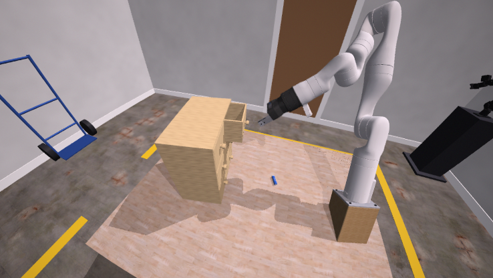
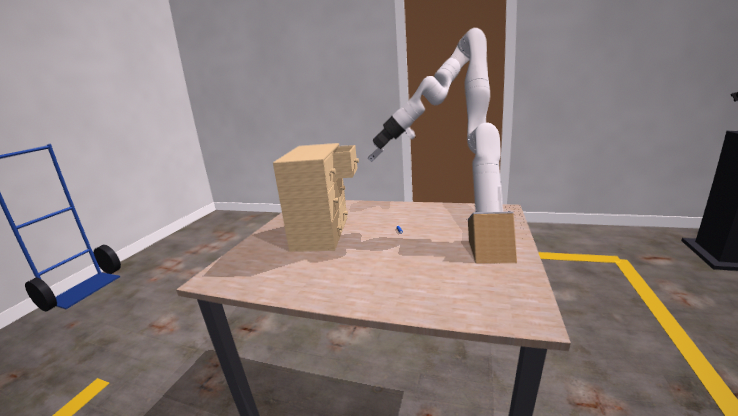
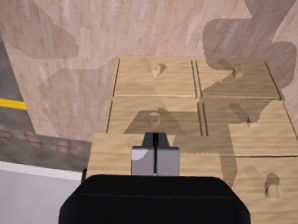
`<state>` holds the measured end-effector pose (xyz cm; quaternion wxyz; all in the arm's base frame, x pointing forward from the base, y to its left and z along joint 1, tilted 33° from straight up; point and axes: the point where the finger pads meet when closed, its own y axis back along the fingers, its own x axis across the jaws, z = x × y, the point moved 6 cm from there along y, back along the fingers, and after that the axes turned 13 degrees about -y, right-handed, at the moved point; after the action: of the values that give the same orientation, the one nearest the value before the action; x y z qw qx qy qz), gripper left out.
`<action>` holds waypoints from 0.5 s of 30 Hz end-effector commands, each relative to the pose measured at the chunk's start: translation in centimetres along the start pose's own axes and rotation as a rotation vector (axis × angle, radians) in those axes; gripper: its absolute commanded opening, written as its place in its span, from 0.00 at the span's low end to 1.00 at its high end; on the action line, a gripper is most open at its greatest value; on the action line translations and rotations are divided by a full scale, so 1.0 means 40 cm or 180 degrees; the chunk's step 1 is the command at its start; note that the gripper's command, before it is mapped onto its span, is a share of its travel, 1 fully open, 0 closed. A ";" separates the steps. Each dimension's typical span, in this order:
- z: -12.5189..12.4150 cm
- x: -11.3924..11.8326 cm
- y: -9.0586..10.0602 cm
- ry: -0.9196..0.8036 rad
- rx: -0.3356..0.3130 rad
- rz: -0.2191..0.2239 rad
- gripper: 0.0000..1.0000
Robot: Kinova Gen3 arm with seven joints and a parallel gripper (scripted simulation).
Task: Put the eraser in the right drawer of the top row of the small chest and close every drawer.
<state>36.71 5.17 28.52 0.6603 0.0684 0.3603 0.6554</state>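
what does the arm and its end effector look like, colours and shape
The arm is smooth white, made of rounded tubular links with thin seam lines at the joints. It rises from a wood-textured block topped by a grey plate. The wrist section is black and ribbed. The end effector is small, with grey fingers. No cables or markings show.

I count one chest (image 1: 193, 137) with one drawer (image 1: 235, 125) pulled out, one eraser (image 1: 274, 180), one arm (image 1: 365, 103) on one pedestal (image 1: 355, 224), and one hand truck (image 1: 31, 110).
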 end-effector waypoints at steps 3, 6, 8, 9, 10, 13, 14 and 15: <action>0.003 0.001 -0.002 0.0000 -0.0004 0.0001 0.00; 0.005 0.001 -0.004 0.0000 -0.0004 0.0001 0.00; 0.007 0.002 -0.006 0.0000 -0.0004 0.0001 0.00; 0.008 0.002 -0.007 0.0000 -0.0004 0.0001 0.00; 0.008 0.002 -0.007 0.0000 -0.0004 0.0001 0.00; 0.010 0.003 -0.010 0.0000 -0.0004 0.0001 0.00; 0.011 0.003 -0.012 0.0000 -0.0004 0.0001 0.00; 0.012 0.003 -0.013 0.0000 -0.0004 0.0001 0.00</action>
<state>37.25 5.34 28.56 0.6602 0.0680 0.3598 0.6558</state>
